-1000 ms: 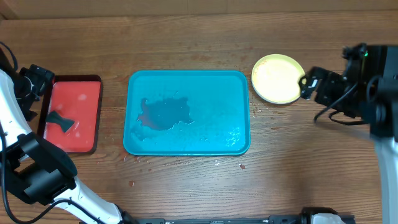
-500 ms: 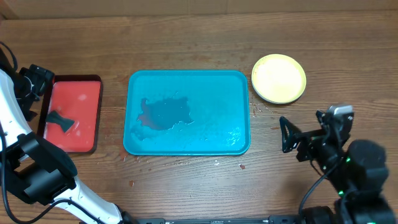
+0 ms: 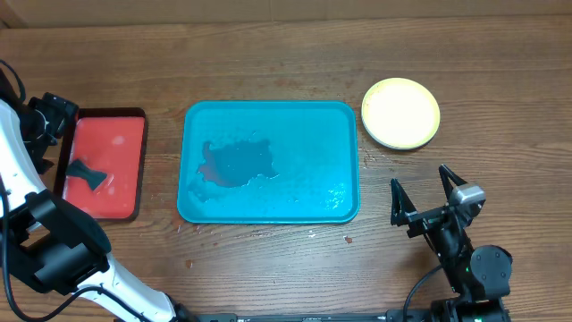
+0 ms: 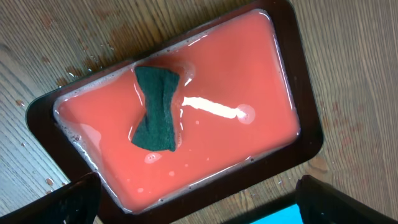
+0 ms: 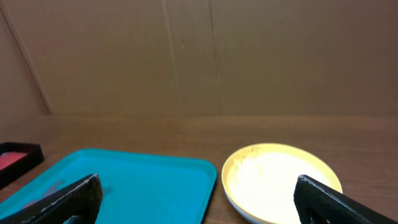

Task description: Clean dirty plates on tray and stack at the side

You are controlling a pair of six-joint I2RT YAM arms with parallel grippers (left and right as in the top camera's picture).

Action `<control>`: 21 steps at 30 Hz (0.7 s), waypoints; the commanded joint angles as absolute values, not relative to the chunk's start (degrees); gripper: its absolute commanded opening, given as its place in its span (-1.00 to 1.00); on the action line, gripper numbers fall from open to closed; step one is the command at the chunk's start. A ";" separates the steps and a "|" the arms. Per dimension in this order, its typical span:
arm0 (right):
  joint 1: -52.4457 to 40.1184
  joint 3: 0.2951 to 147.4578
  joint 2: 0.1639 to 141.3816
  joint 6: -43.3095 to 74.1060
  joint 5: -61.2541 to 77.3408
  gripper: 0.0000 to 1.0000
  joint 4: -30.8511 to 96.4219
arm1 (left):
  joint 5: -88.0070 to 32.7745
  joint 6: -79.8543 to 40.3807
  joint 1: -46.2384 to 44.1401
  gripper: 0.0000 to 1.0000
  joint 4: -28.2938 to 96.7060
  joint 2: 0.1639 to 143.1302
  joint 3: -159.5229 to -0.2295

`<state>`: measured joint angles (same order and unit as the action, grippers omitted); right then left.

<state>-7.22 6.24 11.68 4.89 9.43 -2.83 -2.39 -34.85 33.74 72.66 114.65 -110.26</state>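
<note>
The teal tray (image 3: 268, 107) lies mid-table with no plate on it, only a dark wet patch (image 3: 234, 163) and droplets. A yellow-green plate (image 3: 400, 113) with a pale inside rests on the wood just off the tray's far right corner; no smear shows on it. My right gripper (image 3: 418, 179) hovers open near the front right, pointing at the plate (image 5: 280, 180) and the tray (image 5: 143, 186), apart from both. My left gripper (image 4: 199, 202) hangs open above the red tray, holding nothing.
The red tray (image 3: 112, 134) with a dark rim sits at the far left, filled with pinkish liquid (image 4: 249, 74). A dark green sponge (image 3: 87, 172) lies in it (image 4: 155, 109). Water spots dot the wood around both trays.
My right arm has swung from beside the plate at the back right down to the front right of the table. The left arm, plate and trays have not moved.
</note>
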 commanded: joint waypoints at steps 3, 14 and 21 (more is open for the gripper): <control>-7.29 2.31 5.15 5.10 5.28 1.00 -4.27 | -2.59 -35.16 33.34 1.00 72.79 115.52 -110.34; -7.29 0.45 0.16 5.08 0.91 1.00 0.97 | -2.59 -35.16 33.34 1.00 72.79 115.52 -110.34; -7.25 0.47 0.16 4.86 1.08 1.00 4.82 | -2.59 -35.16 33.34 1.00 72.79 115.52 -110.34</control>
<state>-7.22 1.06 0.84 4.89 1.89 5.13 -2.39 -34.85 33.74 72.66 114.65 -110.26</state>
